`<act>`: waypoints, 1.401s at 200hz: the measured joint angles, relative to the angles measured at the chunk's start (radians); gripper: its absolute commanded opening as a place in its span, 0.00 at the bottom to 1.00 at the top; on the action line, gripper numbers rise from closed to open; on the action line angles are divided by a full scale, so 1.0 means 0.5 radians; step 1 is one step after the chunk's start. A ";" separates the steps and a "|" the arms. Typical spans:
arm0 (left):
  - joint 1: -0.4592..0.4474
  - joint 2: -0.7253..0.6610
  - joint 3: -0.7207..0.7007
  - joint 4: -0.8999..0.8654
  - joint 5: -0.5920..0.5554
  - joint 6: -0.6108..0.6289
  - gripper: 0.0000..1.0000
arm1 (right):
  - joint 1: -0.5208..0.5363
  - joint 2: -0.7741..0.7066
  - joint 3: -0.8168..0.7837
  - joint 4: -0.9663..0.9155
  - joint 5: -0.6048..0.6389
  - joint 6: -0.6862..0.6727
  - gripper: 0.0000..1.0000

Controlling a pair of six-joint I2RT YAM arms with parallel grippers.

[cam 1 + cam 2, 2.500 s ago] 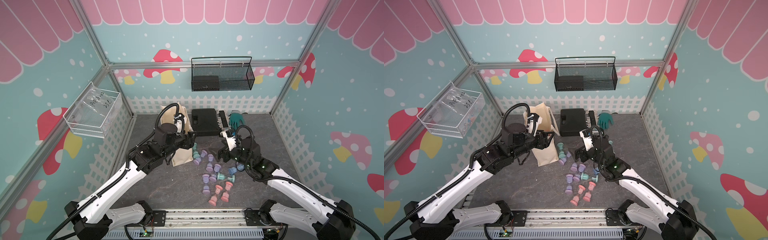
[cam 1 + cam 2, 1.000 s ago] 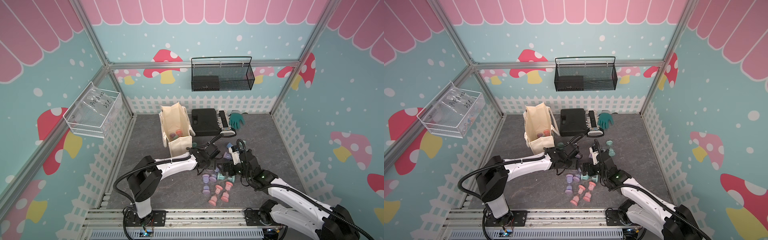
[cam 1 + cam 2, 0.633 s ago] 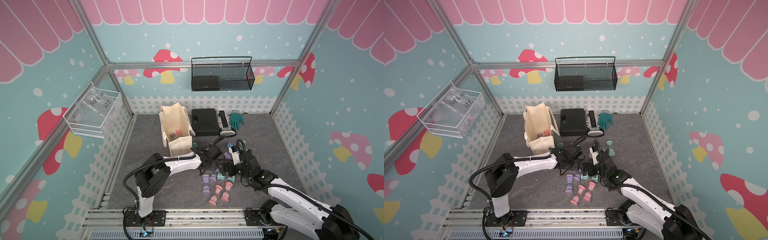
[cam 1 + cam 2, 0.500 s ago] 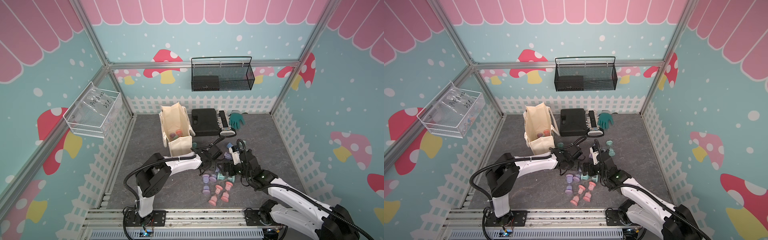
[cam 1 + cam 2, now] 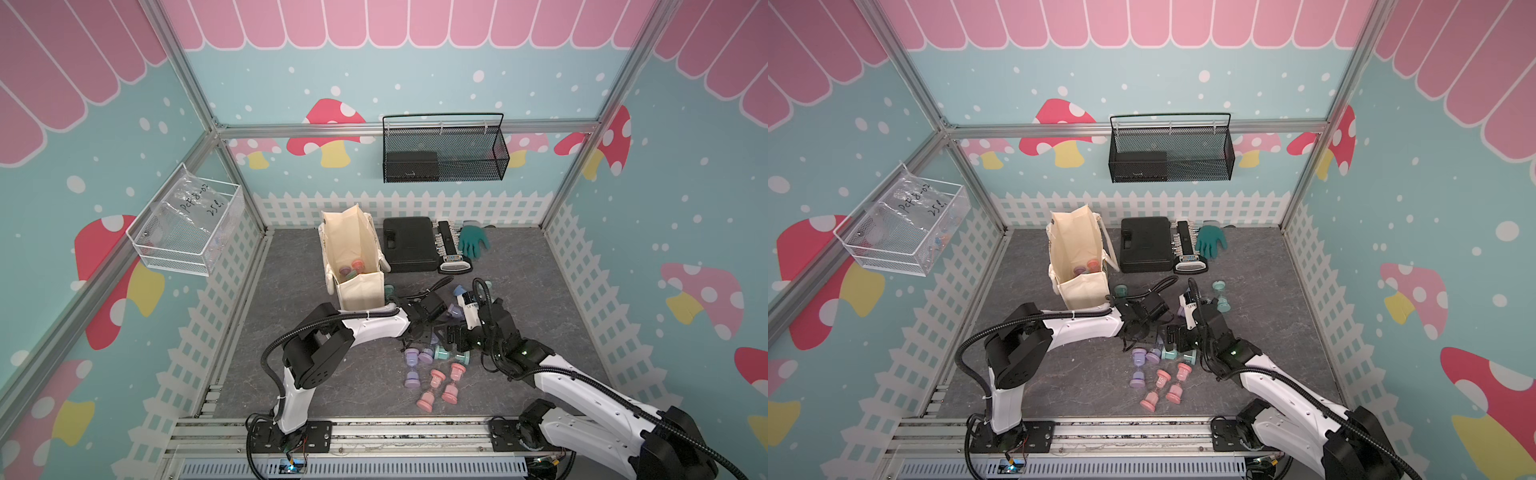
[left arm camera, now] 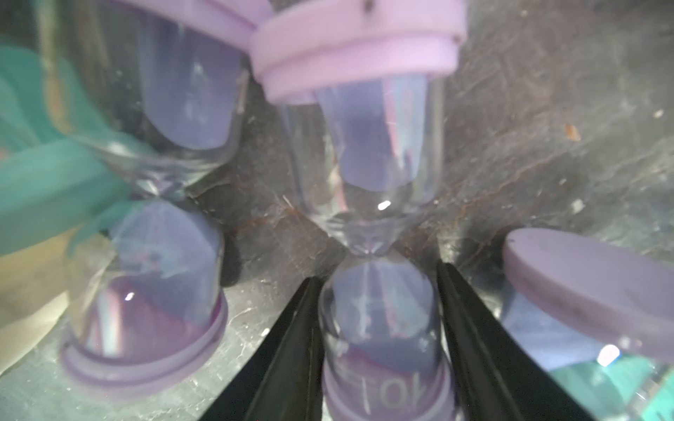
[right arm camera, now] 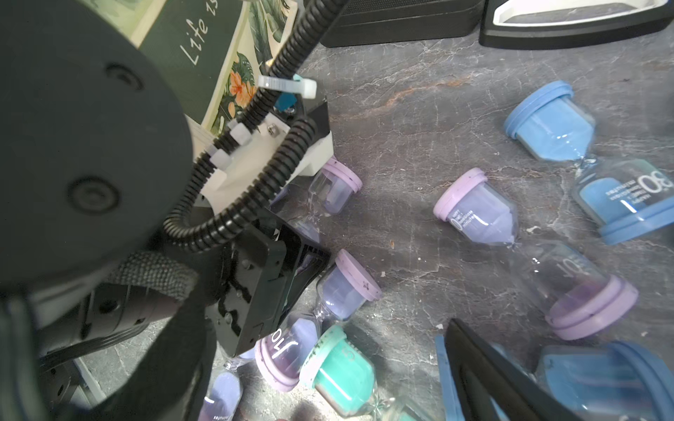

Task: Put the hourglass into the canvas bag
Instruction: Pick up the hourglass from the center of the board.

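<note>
The cream canvas bag (image 5: 357, 257) (image 5: 1077, 253) stands open at the back left, with a few hourglasses inside. Several more lie in a pile on the grey floor in front of it. My left gripper (image 6: 377, 280) (image 5: 419, 338) is low in that pile. Its black fingers (image 6: 291, 350) press both sides of one bulb of a purple hourglass (image 6: 379, 328) (image 7: 346, 288) that lies on the floor. My right gripper (image 5: 455, 336) (image 5: 1177, 338) hovers open just right of it. One of its fingers (image 7: 485, 368) shows beside a blue hourglass (image 7: 601, 379).
Loose hourglasses surround the grip: purple (image 5: 413, 365), teal (image 5: 449, 355), pink (image 5: 436, 382), blue (image 5: 459, 291). Behind them lie a black hard case (image 5: 409, 245), a tool strip (image 5: 449, 249) and a green glove (image 5: 473, 243). A wire basket (image 5: 442, 153) and a clear bin (image 5: 187, 232) hang on the walls.
My left arm came down from above the bag into the pile. Over the last second its jaws narrowed onto the purple hourglass. The right arm has also come down with its jaws wide.
</note>
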 measured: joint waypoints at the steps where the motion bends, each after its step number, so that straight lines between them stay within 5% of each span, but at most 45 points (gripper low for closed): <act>1: 0.000 0.000 0.000 0.000 0.000 0.000 0.49 | 0.000 0.000 0.000 0.000 0.000 0.001 0.99; 125: 0.000 -0.028 0.005 -0.034 -0.004 0.017 0.35 | -0.024 0.019 0.000 0.052 -0.018 -0.002 1.00; 280: 0.004 -0.472 0.005 -0.066 -0.002 0.021 0.27 | -0.037 -0.239 0.092 0.066 -0.077 -0.192 1.00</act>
